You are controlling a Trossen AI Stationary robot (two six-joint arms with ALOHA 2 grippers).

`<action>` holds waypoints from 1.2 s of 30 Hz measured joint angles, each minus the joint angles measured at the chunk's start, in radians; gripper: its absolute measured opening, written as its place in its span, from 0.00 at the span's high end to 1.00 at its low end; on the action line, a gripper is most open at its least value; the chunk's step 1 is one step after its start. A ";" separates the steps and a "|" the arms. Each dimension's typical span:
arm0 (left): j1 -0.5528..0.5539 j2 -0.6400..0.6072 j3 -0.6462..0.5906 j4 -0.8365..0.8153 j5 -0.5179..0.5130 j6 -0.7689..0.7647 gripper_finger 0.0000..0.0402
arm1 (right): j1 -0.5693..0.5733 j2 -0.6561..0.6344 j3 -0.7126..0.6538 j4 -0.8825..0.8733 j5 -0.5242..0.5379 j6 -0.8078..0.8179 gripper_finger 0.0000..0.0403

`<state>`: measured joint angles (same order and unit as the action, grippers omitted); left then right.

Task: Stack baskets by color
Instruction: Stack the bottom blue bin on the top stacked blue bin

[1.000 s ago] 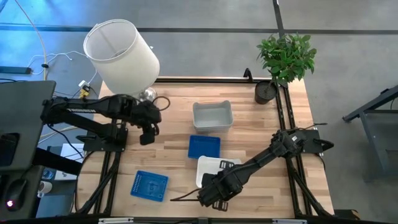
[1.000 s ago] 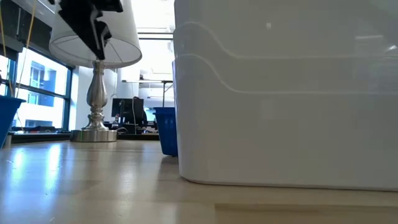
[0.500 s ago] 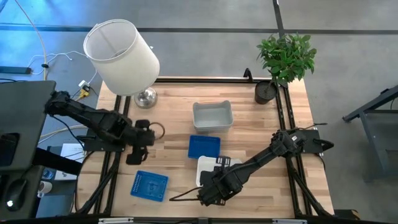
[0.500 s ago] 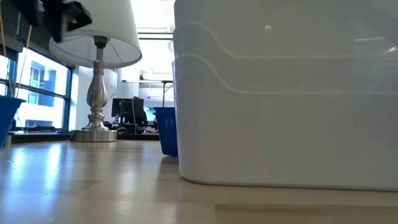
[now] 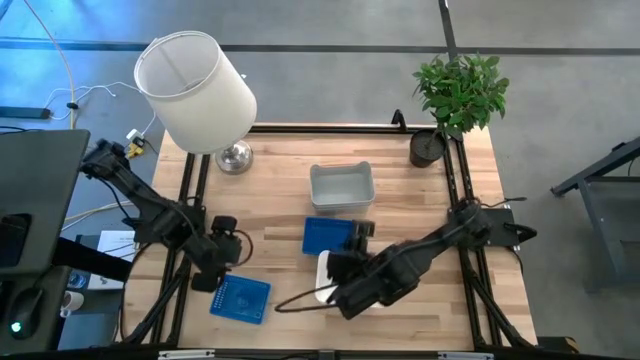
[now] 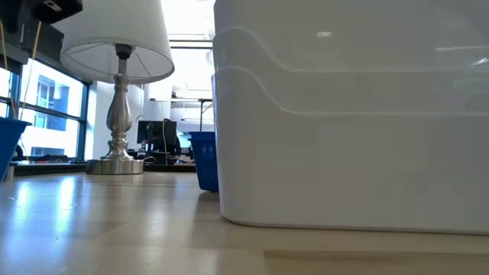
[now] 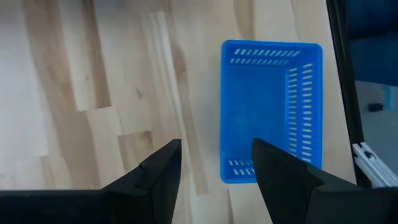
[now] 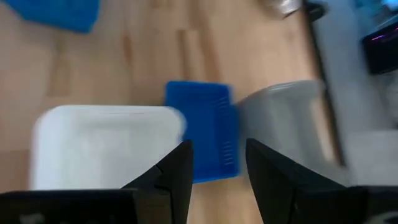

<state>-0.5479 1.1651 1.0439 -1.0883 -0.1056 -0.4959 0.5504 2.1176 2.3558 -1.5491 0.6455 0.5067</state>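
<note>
Left gripper (image 5: 210, 272): at 7 o'clock on the table (image 5: 280, 190), jaws spread and holding nothing, hovering just beside the loose blue basket (image 5: 241, 297), which shows between its fingers in the left wrist view.
Right gripper (image 5: 352, 243): just in front of the centre, fingers parted and holding nothing, above the white basket (image 5: 326, 272) (mostly hidden under the arm).
Blue baskets: the loose one at 7 o'clock by the front edge; a second blue basket (image 5: 328, 235) near the centre, touching the white one's far side.
Clear-grey basket (image 5: 341, 187): at 12 o'clock from the centre, standing alone.
Weight: likely very light, thin plastic (a knock would send one sliding on the wood).
Stiffness: walls probably flex a little; perforated sides (image 7: 303, 93) weaker than the rim.
Surface: smooth, so likely slippery.
Fragility: low; it should bend rather than crack.
Where to grip: pinch one short wall near its middle, one finger inside and one outside.
Other items: lamp (image 5: 195, 90) at 11 o'clock, plant (image 5: 458, 92) at 1 o'clock, both well clear.
</note>
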 joint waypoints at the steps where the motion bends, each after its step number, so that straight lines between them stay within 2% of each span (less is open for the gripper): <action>1: -0.012 0.012 0.000 0.004 0.000 -0.007 0.55 | -0.001 -0.014 0.000 -0.010 0.023 -0.011 0.67; 6: -0.058 0.083 0.000 0.020 -0.005 -0.024 0.55 | -0.004 -0.074 -0.001 -0.021 0.106 -0.054 0.67; 14: -0.076 0.217 0.000 0.112 -0.007 0.025 0.55 | -0.002 -0.145 -0.001 -0.022 0.113 -0.079 0.67; 25: -0.074 0.375 0.000 0.105 0.042 0.031 0.55 | -0.003 -0.157 -0.003 -0.022 0.052 -0.088 0.67; 36: -0.074 0.460 -0.007 0.032 0.061 -0.019 0.55 | 0.002 -0.157 -0.003 -0.022 -0.003 -0.070 0.67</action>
<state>-0.6216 1.6251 1.0367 -1.0566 -0.0450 -0.5153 0.5525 1.9606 2.3531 -1.5714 0.6423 0.4366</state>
